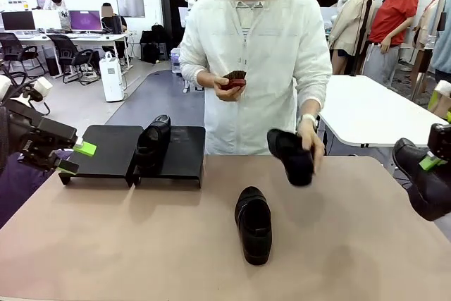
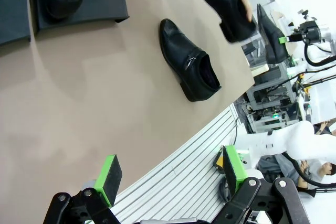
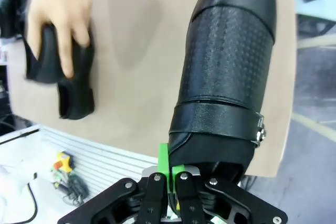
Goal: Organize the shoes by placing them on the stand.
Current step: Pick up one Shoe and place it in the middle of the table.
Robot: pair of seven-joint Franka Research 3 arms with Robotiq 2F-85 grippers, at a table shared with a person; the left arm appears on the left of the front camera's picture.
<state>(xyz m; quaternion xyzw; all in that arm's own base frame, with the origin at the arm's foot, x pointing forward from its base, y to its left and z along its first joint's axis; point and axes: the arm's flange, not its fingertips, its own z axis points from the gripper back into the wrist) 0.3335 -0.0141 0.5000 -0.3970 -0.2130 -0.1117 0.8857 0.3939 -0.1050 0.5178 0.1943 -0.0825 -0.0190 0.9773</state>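
Observation:
One black shoe (image 1: pixel 152 142) sits on the black stand (image 1: pixel 106 149), where its two platforms meet. A second shoe (image 1: pixel 254 224) lies on the tan table's middle, also seen from the left wrist (image 2: pixel 190 62). A person's hand holds a third shoe (image 1: pixel 291 157) just above the table's far edge. My right gripper (image 3: pixel 170 170) is shut on the heel rim of a fourth shoe (image 3: pixel 226 77), held off the table's right side (image 1: pixel 423 187). My left gripper (image 1: pixel 75 158) hangs open and empty at the left, in front of the stand, green pads (image 2: pixel 109 174) wide apart.
The person stands at the far side and holds a small brown-red object (image 1: pixel 235 80) in the other hand. A white table (image 1: pixel 373 114) stands behind at the right. Bare tabletop (image 1: pixel 141 237) lies in front of the stand.

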